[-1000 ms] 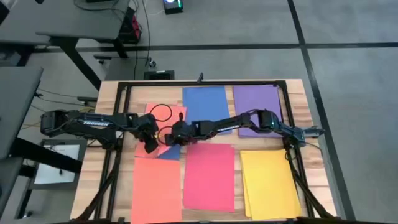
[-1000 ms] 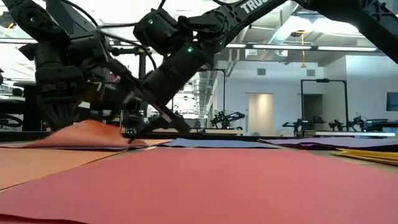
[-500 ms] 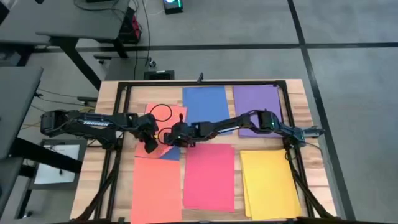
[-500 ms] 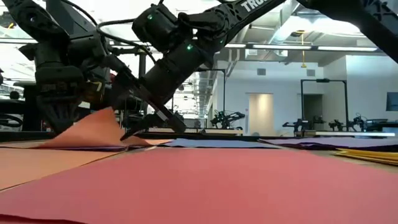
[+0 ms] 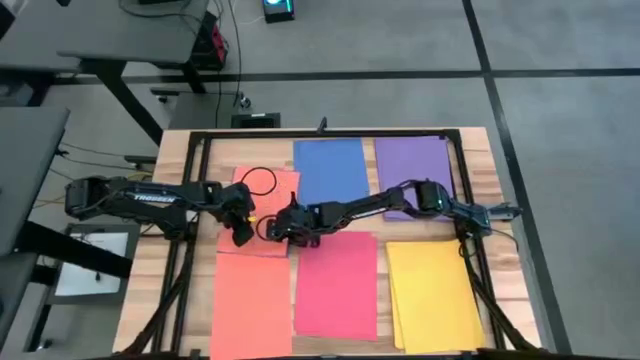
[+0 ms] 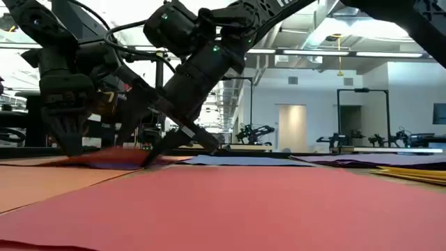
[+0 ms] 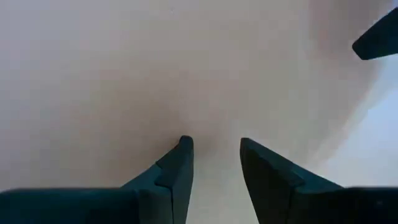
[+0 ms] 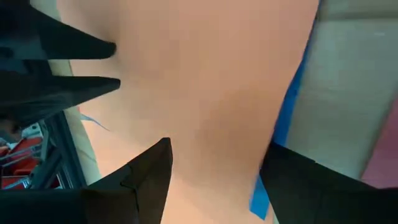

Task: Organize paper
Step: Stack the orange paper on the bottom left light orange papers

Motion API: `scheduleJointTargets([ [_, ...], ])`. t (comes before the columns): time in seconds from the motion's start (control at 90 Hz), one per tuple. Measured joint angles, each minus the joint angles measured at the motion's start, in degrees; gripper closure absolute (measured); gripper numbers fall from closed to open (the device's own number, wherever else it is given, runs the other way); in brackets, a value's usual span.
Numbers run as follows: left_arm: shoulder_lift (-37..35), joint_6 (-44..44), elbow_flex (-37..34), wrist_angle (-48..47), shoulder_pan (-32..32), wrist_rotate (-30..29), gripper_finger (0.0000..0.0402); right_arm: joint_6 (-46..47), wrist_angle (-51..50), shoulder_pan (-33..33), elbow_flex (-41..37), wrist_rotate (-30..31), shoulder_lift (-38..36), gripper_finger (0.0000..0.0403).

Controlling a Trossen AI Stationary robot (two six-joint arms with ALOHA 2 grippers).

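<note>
A salmon sheet lies flat at the far left, over a blue sheet whose edge shows beside it. My left gripper stands over the salmon sheet's near left part, pointing down, slightly open. My right gripper reaches in from the right over the sheet's near right corner, open wide. Other paper lies flat: blue, purple, salmon-orange, pink-red, yellow. My left gripper comes from above, pointing down. Its two fingertips stand a small gap apart on the salmon sheet's flat top. Nothing is between them. My right gripper slants down from the table's right. Its lower fingertip seems to meet the sheet's near right edge, though I cannot tell whether it touches.
A black metal frame runs around the table's sides. A black cable loop hangs above the salmon sheet's far part. Bare wood shows along the left edge, and desks stand beyond the far edge.
The salmon sheet's near right corner rose under my right gripper, then came down over most of the blue corner that showed before. My right gripper has drawn a little toward the table's near right and its fingers now stand wider apart.
</note>
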Motion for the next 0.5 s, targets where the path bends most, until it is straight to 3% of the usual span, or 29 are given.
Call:
scheduleJointTargets([
  [0.3, 0.00, 0.00, 0.01, -0.02, 0.00, 0.04, 0.0283, -1.94, 5.70, -1.01, 0.00, -5.35, 0.18, 0.0185],
  [0.389, 0.00, 0.00, 0.00, -0.02, 0.00, 0.04, 0.0283, -1.91, 5.02, -0.93, -0.02, -4.89, 0.18, 0.0185],
  [0.5, 0.00, 0.02, 0.00, -0.02, 0.00, 0.04, 0.0283, -1.98, 1.28, -1.93, 0.00, -0.20, 0.13, 0.0185],
])
